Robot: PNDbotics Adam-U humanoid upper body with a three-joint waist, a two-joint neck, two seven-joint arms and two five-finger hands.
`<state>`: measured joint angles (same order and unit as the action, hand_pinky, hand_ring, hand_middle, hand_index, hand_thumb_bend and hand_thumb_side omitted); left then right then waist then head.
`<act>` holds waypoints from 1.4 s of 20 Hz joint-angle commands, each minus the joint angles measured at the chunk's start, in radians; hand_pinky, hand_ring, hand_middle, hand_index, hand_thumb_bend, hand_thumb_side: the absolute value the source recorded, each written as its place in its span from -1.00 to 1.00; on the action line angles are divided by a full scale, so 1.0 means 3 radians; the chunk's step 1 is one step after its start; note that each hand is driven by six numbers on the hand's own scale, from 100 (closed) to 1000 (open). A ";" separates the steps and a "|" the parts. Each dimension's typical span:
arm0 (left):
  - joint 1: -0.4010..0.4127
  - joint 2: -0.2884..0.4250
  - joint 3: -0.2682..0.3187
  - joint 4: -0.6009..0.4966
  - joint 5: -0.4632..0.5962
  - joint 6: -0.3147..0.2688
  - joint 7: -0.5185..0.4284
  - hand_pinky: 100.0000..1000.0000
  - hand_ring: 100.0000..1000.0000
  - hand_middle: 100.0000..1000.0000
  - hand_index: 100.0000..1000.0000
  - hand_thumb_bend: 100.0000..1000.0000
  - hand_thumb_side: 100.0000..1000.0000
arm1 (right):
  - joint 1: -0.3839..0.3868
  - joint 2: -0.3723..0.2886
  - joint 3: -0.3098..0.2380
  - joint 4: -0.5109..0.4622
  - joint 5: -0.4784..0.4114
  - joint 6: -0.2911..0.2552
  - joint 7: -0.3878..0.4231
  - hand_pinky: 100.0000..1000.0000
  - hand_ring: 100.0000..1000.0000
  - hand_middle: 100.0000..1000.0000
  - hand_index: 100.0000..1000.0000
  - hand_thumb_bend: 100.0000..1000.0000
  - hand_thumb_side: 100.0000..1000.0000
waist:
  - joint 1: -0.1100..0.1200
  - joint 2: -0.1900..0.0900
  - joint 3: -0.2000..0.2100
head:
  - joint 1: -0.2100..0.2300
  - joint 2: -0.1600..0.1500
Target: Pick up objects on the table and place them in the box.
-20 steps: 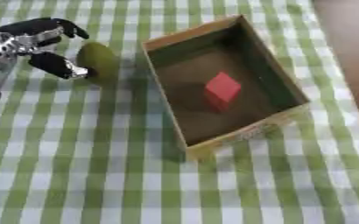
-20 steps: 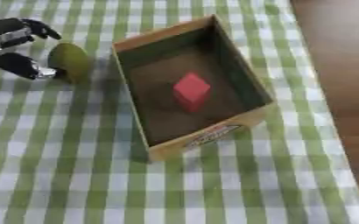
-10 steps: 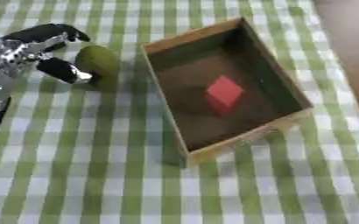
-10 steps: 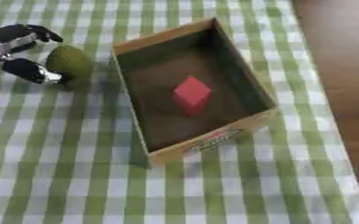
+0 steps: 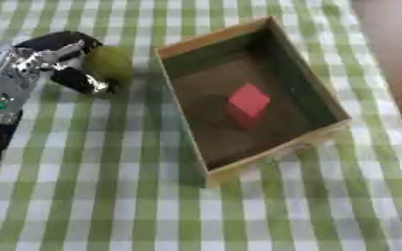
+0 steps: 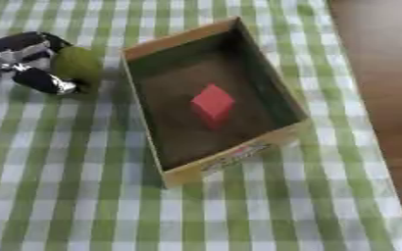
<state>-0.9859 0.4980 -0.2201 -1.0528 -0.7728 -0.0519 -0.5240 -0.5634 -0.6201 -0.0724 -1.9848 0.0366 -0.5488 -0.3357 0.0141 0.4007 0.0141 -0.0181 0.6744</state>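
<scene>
Your left hand [image 5: 54, 63] is curled around the green ball [image 5: 110, 62], far left on the green-checked worktop [image 5: 110, 196]. Red cube [image 5: 248, 100] sits inside the box [image 5: 273, 157]. Wood floor [image 6: 380, 73] at right.

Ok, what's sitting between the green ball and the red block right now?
Only the box's near wall. In the left eye view the green ball lies just outside it, in the left hand, and the red block rests inside on the box floor.
</scene>
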 commanded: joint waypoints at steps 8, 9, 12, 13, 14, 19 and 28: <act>-0.0039 0.0167 -0.0137 -0.0538 0.0120 -0.0002 -0.0197 0.38 0.45 0.41 0.58 -1.00 -0.98 | 0.0018 -0.0084 -0.0035 -0.0051 -0.0002 0.0021 -0.0041 0.72 0.14 -0.13 0.53 -1.00 -0.40 | 0.0004 -0.0157 0.0044 | -0.0037 0.0035; -0.0042 0.0184 -0.0148 -0.0598 0.0112 0.0001 -0.0217 0.39 0.46 0.42 0.58 -1.00 -0.96 | 0.0025 -0.0087 -0.0036 -0.0051 0.0000 0.0024 -0.0044 0.72 0.14 -0.13 0.53 -1.00 -0.41 | 0.0009 -0.0167 0.0049 | -0.0042 0.0040; -0.0052 0.0219 -0.0158 -0.0761 0.0119 0.0032 -0.0250 0.35 0.43 0.43 0.57 -1.00 -0.87 | 0.0042 -0.0098 -0.0040 -0.0051 0.0002 0.0028 -0.0050 0.71 0.14 -0.13 0.53 -1.00 -0.44 | 0.0023 -0.0198 0.0066 | -0.0060 0.0055; -0.0054 0.0227 -0.0163 -0.0811 0.0130 0.0047 -0.0256 0.34 0.42 0.43 0.56 -1.00 -0.86 | 0.0046 -0.0100 -0.0041 -0.0051 0.0002 0.0028 -0.0053 0.71 0.14 -0.12 0.53 -1.00 -0.45 | 0.0026 -0.0208 0.0070 | -0.0064 0.0058; -0.0055 0.0234 -0.0168 -0.0855 0.0141 0.0062 -0.0261 0.34 0.42 0.43 0.56 -1.00 -0.86 | 0.0048 -0.0103 -0.0043 -0.0051 0.0002 0.0029 -0.0055 0.71 0.14 -0.12 0.53 -1.00 -0.45 | 0.0028 -0.0215 0.0072 | -0.0067 0.0059; -0.0100 0.0232 -0.0192 -0.1122 0.0231 0.0112 -0.0264 0.30 0.37 0.39 0.53 -1.00 -0.79 | 0.0048 -0.0117 -0.0053 -0.0051 0.0003 0.0020 -0.0071 0.71 0.13 -0.12 0.53 -1.00 -0.55 | 0.0021 -0.0249 0.0083 | -0.0081 0.0069; -0.0327 -0.0099 -0.0283 -0.1692 0.0217 0.0222 -0.0284 0.24 0.26 0.31 0.49 -1.00 -0.69 | -0.0005 -0.0122 -0.0053 -0.0051 -0.0003 0.0001 -0.0086 0.70 0.11 -0.10 0.52 -1.00 -0.69 | -0.0013 -0.0276 0.0086 | -0.0069 0.0087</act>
<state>-1.0582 0.4736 -0.3083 -1.5210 -0.7059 0.0061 -0.6112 -0.5506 -0.6280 -0.0792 -1.9848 0.0367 -0.5477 -0.3588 0.0114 0.3460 0.0413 -0.0409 0.6946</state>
